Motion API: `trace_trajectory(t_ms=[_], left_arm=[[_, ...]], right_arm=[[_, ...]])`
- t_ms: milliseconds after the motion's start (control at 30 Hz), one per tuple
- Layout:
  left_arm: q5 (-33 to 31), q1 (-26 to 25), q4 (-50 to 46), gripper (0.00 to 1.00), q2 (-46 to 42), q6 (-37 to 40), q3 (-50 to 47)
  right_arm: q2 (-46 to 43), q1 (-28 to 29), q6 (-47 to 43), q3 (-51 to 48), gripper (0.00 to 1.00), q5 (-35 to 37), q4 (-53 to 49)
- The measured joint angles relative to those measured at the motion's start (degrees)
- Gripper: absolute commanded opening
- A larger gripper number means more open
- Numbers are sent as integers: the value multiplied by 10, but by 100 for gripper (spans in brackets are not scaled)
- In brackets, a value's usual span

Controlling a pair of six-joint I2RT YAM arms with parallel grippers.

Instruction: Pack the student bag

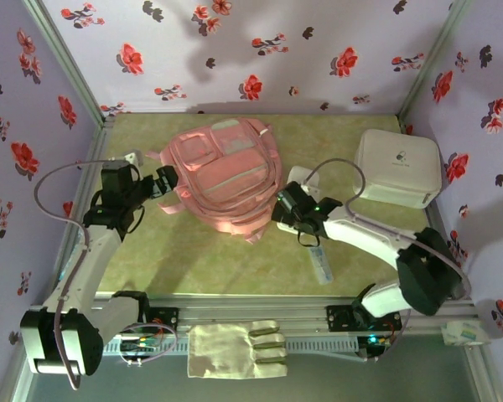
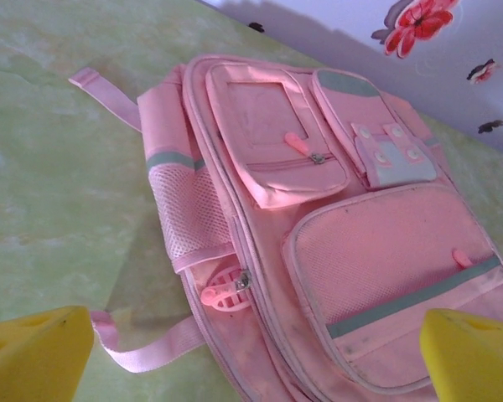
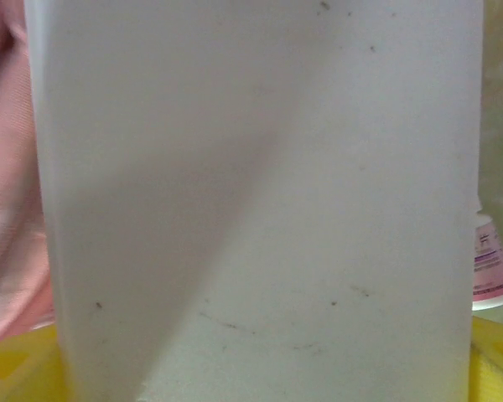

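1. A pale glove (image 1: pixel 235 347) lies at the near edge, between the two arm bases.
2. A small tube (image 1: pixel 320 264) lies on the green counter (image 1: pixel 193 260), just beside the right arm.
3. The left pincer (image 2: pixel 256 364), yellow fingers spread wide, hovers at the left side of the student bag (image 1: pixel 226 180).
4. The right pincer (image 3: pixel 251 377) pinches a plain white container (image 3: pixel 251 167) at the bag's right edge.
5. The bag lies flat, front upward, mid-counter. It is soft pink, with zipped front pockets, a mesh side pocket, pale mint stripes and loose pink straps trailing on the counter.
6. A white rounded box (image 1: pixel 398 167) sits in the far right corner, apart from the bag.
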Motion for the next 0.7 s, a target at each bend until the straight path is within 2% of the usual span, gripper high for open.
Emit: trace_trajectory(t_ms=[200, 400, 467, 500, 700], left_arm=[[13, -64, 1, 100, 47, 17, 28], [18, -178, 9, 99, 118, 71, 60], [17, -211, 1, 94, 154, 97, 84], [13, -224, -6, 89, 171, 111, 97], [-36, -291, -74, 69, 287, 255, 211]], right_arm=[[-63, -33, -34, 0, 78, 17, 0], [-102, -80, -58, -8, 77, 9, 6], [-110, -89, -60, -21, 76, 3, 11], [-111, -92, -60, -27, 76, 1, 12], [-111, -105, -60, -59, 73, -25, 26]])
